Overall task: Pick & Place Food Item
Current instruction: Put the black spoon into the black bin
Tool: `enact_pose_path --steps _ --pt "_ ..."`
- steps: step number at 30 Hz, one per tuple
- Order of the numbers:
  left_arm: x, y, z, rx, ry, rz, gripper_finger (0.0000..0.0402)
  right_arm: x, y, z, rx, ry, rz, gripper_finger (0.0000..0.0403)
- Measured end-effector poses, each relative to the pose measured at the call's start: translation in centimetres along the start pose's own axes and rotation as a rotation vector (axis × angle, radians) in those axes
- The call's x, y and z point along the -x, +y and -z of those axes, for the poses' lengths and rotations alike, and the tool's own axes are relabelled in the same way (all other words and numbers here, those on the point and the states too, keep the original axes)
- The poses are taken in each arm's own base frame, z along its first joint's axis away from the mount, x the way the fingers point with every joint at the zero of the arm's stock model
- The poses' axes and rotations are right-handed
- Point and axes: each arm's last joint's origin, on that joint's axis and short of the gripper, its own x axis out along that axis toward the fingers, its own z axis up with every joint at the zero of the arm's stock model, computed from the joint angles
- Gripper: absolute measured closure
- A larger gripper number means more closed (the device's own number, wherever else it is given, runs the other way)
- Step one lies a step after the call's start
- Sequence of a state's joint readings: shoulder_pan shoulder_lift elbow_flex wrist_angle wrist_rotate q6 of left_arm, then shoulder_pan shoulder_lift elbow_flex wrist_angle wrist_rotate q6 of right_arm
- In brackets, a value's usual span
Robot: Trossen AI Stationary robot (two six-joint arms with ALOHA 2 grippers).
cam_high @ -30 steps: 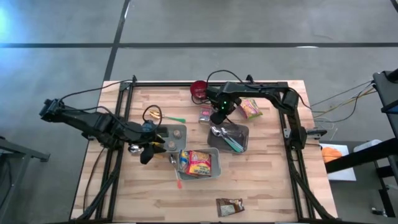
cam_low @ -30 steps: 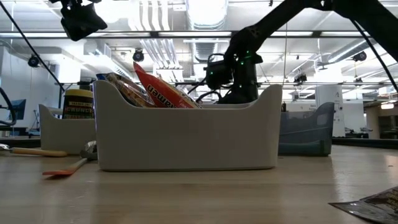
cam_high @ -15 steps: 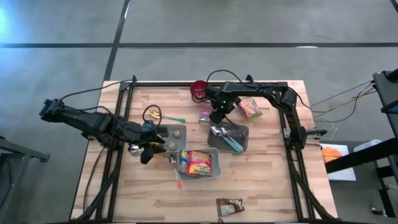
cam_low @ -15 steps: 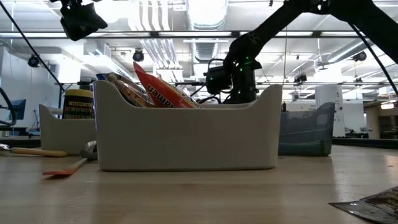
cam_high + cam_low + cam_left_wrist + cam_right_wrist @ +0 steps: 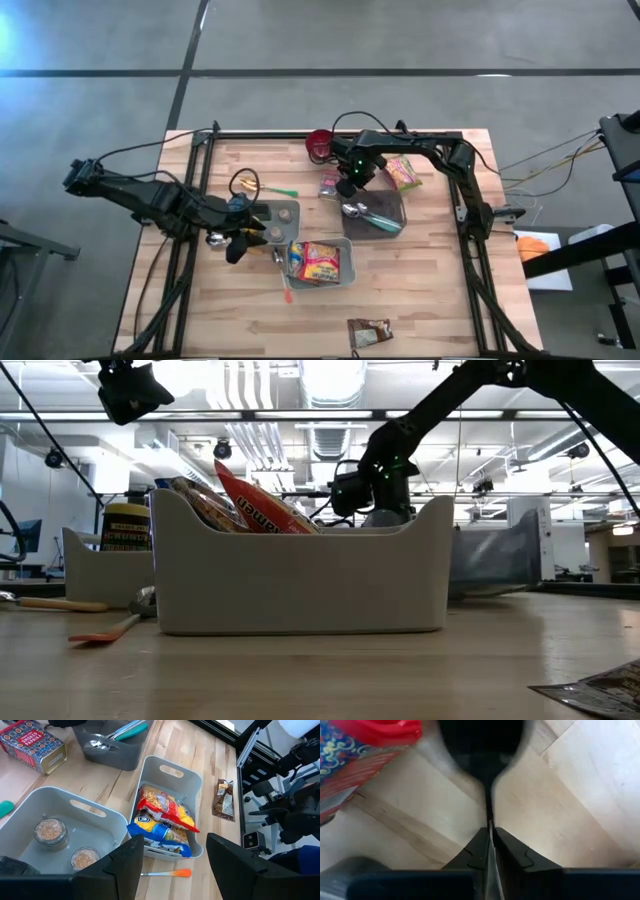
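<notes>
My right gripper (image 5: 347, 188) points down at the table between a patterned tin (image 5: 330, 186) and a grey bin of utensils (image 5: 376, 212). Its fingers are shut. The bin stands tipped, its bottom partly off the table (image 5: 500, 565). A snack packet (image 5: 403, 173) lies flat beyond the bin. My left gripper (image 5: 172, 870) hangs open and empty over a pale bin with jars (image 5: 60, 832). Beside that, a white bin (image 5: 320, 263) holds bright snack bags (image 5: 162, 817). My right gripper comes from above with its fingers (image 5: 512, 851) shut. A dark spoon-like shape shows at their tips, with a thin pale sliver (image 5: 490, 845) between them, and I cannot tell what it is. Whether the gripper touches the grey bin's far left corner (image 5: 349, 203) cannot be told.
A red cup (image 5: 320, 143) stands at the far edge, close to the tin. A brown packet (image 5: 368, 332) lies near the front edge. An orange spatula (image 5: 105, 630) and a wooden handle (image 5: 55, 603) lie left of the white bin. Bare wood spreads along the table's near side.
My right gripper has sunk a little toward the table beside the tin. The grey utensil bin has turned about on the table and tipped, one end lifting off the wood while the other stays down.
</notes>
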State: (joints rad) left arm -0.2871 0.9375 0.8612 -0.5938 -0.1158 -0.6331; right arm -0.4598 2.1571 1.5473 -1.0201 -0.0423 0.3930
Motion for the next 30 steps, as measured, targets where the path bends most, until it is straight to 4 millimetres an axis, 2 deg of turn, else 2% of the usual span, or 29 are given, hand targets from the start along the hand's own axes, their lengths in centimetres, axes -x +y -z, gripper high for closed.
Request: enact_pose_path --steps 18,30 --pt "0.0 0.0 0.0 0.005 -0.001 0.001 0.0184 1.1 0.3 -0.3 0.002 -0.026 0.016 0.0394" --pt "0.0 0.0 0.0 0.003 -0.001 0.001 0.0184 3.4 0.1 0.3 -0.004 -0.081 -0.006 0.0394"
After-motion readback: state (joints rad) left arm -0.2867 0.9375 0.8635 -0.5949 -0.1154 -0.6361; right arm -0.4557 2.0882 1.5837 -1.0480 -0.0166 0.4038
